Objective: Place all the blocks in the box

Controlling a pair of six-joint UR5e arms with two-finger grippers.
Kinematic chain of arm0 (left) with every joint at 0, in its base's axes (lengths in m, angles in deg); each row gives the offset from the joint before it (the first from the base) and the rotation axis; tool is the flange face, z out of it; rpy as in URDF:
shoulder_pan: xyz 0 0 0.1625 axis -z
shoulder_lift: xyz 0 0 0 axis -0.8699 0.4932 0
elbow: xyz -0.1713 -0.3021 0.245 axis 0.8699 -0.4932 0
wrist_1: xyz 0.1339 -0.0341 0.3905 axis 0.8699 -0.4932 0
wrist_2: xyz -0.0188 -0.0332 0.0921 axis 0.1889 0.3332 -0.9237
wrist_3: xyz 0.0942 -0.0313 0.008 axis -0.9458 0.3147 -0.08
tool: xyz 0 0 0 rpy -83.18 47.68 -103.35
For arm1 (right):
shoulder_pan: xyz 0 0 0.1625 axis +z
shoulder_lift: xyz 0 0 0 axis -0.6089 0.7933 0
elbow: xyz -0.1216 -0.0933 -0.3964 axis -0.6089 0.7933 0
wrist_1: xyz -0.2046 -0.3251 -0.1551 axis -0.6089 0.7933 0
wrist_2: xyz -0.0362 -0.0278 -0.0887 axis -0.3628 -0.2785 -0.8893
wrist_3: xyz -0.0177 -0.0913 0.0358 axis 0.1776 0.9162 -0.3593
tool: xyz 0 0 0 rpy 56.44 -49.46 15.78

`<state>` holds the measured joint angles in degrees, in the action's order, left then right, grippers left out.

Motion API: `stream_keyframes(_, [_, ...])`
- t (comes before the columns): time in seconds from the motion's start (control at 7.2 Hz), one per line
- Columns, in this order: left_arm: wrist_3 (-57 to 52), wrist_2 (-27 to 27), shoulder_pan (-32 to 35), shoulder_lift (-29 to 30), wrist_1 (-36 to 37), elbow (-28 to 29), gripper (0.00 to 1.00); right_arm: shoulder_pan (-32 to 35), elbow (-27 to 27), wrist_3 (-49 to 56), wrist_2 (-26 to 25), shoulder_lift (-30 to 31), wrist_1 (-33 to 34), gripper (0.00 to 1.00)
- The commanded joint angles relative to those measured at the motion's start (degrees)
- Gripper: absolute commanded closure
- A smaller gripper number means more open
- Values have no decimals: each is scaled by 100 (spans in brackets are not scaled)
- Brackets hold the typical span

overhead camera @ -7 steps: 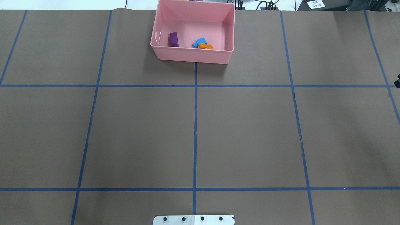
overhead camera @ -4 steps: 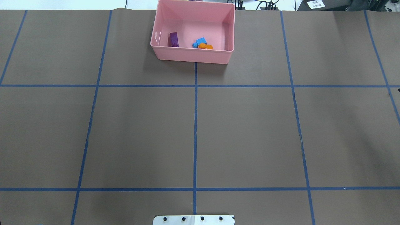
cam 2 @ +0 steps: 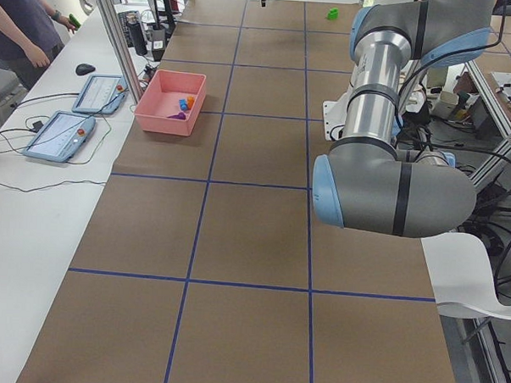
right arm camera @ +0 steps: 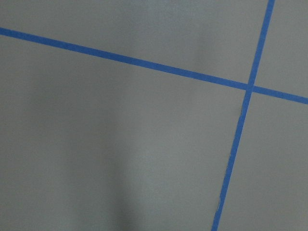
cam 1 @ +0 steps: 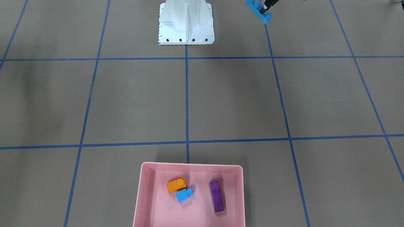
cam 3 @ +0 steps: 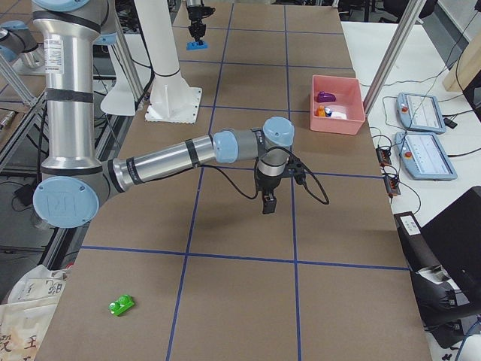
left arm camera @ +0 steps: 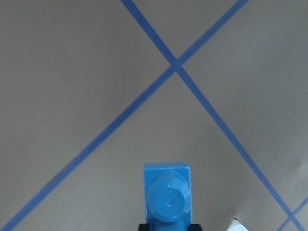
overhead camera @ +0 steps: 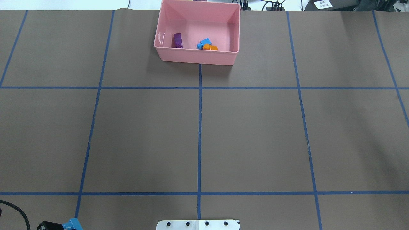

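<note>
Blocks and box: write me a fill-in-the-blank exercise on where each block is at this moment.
The pink box holds ___ blocks.
The left gripper grips a long block coloured ___.
The green block lies ___ the box, on the brown table.
Missing words: three; blue; outside.

No legible text anywhere. White label [overhead camera: 322,4], top right of overhead view — print too small. Printed bag [cam 3: 21,320], right-side view — characters unreadable.
</note>
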<state>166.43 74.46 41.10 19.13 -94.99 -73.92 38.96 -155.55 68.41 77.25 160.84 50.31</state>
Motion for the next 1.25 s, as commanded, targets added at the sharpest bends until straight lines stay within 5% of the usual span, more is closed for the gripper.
stream_keyframes(0.0, [-79,-10,438,426,-8,-9,100,0,3,-2,-1,109,-1,0])
stream_keyframes(0.42, [-87,182,1106,542,-9,-9,100,9,-128,33,-45,652,-279,0])
stream_keyframes(0.69, [-254,911,1730,664,0,34,100,0,-217,60,-80,1905,-1873,0])
stream_keyframes(1.11, [-536,930,2003,770,-17,52,100,9,-155,1750,-404,3121,-2435,0])
